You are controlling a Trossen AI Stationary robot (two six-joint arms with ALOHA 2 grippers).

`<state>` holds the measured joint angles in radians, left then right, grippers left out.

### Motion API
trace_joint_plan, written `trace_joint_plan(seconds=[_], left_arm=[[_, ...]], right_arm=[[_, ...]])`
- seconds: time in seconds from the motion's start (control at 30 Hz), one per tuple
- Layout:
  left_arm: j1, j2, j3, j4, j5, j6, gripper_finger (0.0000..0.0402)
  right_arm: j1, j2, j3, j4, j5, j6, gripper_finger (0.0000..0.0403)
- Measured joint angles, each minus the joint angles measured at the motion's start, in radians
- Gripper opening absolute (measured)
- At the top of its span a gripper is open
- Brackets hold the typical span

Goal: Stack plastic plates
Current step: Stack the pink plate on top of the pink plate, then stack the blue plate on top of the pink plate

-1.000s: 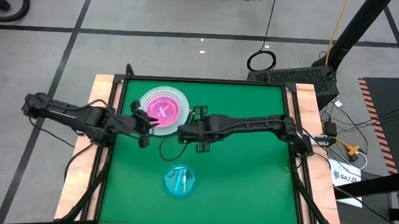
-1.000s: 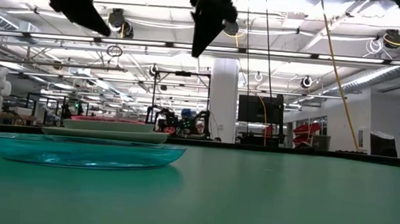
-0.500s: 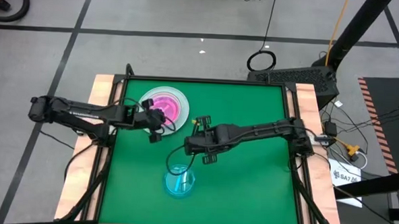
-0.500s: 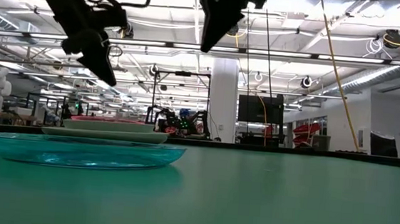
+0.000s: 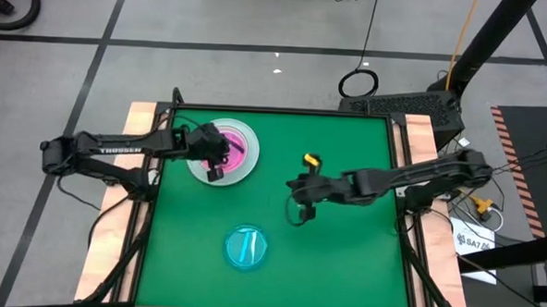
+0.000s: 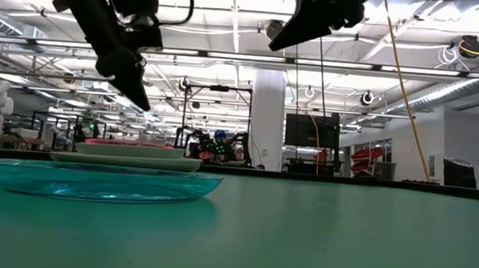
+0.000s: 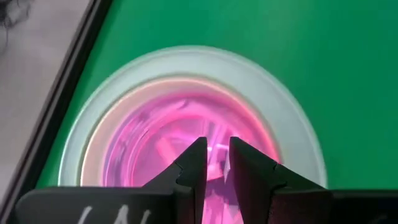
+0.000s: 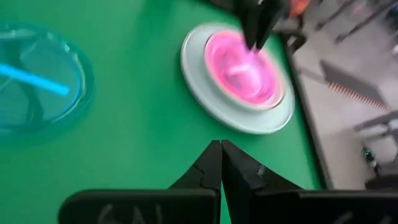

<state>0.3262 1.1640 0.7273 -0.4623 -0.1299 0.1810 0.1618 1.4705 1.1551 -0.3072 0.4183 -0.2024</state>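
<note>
One green tabletop (image 5: 344, 240) — grey tiled floor (image 5: 214, 21) around it.

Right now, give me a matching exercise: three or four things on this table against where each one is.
Things:
1. pink plate
2. cyan plate
3. left gripper
4. right gripper

Places:
A. alone on the mat, a little nearer than the middle
B. over the stack
C. over bare mat, right of centre
D. on top of the pale plates

Pairs: 1-D, 2-A, 3-B, 4-C
</note>
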Motion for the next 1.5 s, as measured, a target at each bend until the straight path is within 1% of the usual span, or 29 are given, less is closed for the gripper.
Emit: trace_joint_plan(seconds=[0.07, 0.23, 0.27, 0.37, 0.53, 0.9, 1.1, 1.33, 1.5], left_arm=[[0.031, 0.029, 0.000, -0.004, 0.003, -0.006, 0.0076], [0.087, 0.146, 0.000, 0.013, 0.015, 0.008, 0.0076], [0.099, 0.166, 0.000, 0.024, 0.019, 0.009, 0.0076], [0.133, 0.220, 0.000, 0.044, 0.025, 0.009, 0.0076], [0.173, 0.264, 0.000, 0.062, 0.028, 0.001, 0.0076], [0.231, 0.275, 0.000, 0.077, 0.028, -0.006, 0.0076], [0.236, 0.275, 0.000, 0.137, 0.028, -0.027, 0.0076], [0.197, 0.247, 0.000, 0.116, 0.028, -0.115, 0.0076], [0.112, 0.199, 0.000, 0.061, 0.029, -0.185, 0.0076]], right_arm=[[-0.006, -0.055, -0.076, 0.102, 0.000, -0.036, 0.0000], [-0.028, -0.178, -0.247, 0.376, -0.001, -0.133, 0.0000], [-0.032, -0.200, -0.274, 0.416, -0.001, -0.149, 0.0000], [-0.039, -0.256, -0.327, 0.463, 0.000, -0.158, 0.0000], [-0.038, -0.307, -0.355, 0.452, -0.004, -0.142, 0.0000], [-0.036, -0.308, -0.356, 0.453, -0.005, -0.150, 0.0000], [-0.036, -0.308, -0.356, 0.453, -0.005, -0.150, 0.0000], [-0.036, -0.308, -0.356, 0.453, -0.004, -0.150, 0.0000], [-0.036, -0.307, -0.356, 0.453, -0.004, -0.150, 0.0000]])
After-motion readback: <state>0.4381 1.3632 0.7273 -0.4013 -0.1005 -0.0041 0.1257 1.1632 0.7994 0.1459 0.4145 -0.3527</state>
